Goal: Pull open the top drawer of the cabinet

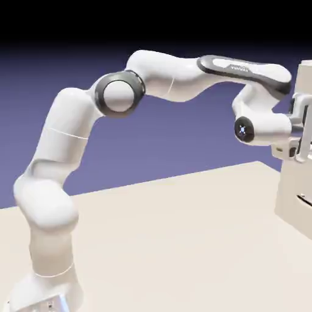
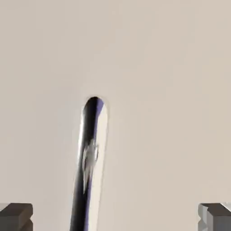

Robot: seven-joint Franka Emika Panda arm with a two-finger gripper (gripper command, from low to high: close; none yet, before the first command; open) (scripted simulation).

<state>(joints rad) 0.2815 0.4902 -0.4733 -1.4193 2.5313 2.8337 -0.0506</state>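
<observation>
The cream-beige cabinet stands at the exterior view's right edge. My gripper is level with its upper part, right up against the front. The hand view is filled by the flat front of the top drawer. Its thin dark metal bar handle runs from the middle down to the bottom edge. My gripper is open, with one grey fingertip left of the bar and the other far to its right. The bar lies between them, nearer the left one, and neither touches it. The drawer looks shut.
A lower drawer's dark handle shows below my hand on the cabinet front. The pale table stretches between the robot's base and the cabinet.
</observation>
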